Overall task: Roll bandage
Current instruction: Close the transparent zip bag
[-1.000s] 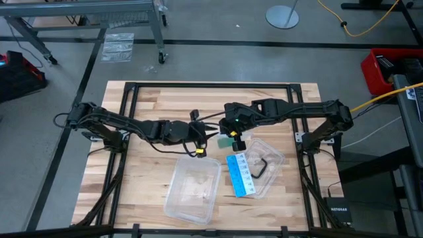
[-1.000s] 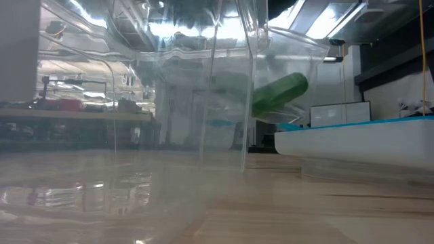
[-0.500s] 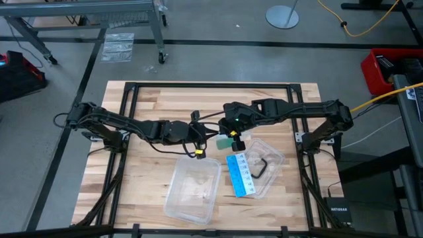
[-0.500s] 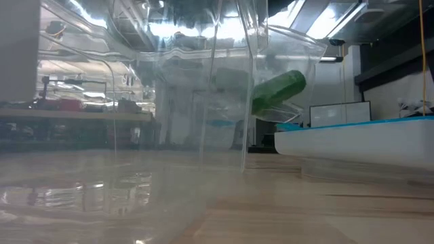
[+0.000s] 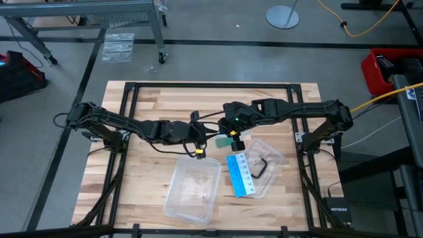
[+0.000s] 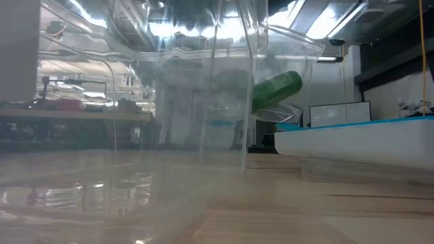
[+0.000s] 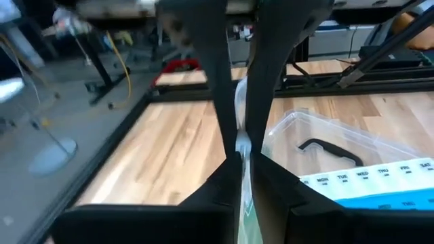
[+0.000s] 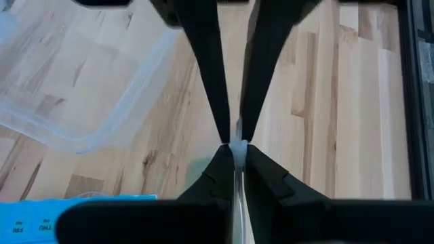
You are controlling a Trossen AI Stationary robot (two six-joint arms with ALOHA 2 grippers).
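1. I judge the task late-stage: in the low view the bandage [image 6: 277, 92] reads as a green cylinder, tilted, off the bench [image 5: 158, 106]. It looks rolled, not a flat strip.
2. From above, the bandage [image 5: 225, 141] sits mid-bench between the two arms, just behind the blue-and-white card [image 5: 240, 174].
3. The left gripper [image 5: 206, 138] is at the bandage from the left side. In its wrist view the fingers [image 7: 217, 81] are clenched on a thin clear edge, which I take to be the plastic bag that holds the bandage.
4. The right gripper [image 5: 232, 137] is directly over the bandage. In its wrist view the fingers [image 8: 207, 74] are pinched tight, with a sliver of something pale at the tips. I take that for the bag's edge too.
5. What's left, as I see it: finish with the bag, then put it down. Whether any strip is still unrolled I can't tell; the grippers cover it.
6. Containers:
   - The clear tub [image 5: 193, 191] at the front of the bench has nothing obvious in it.
   - The clear tray [image 5: 274, 157] to its right holds a small black bent piece [image 5: 261, 165]. The card lies across its left edge.
7. The bandage is in neither container.
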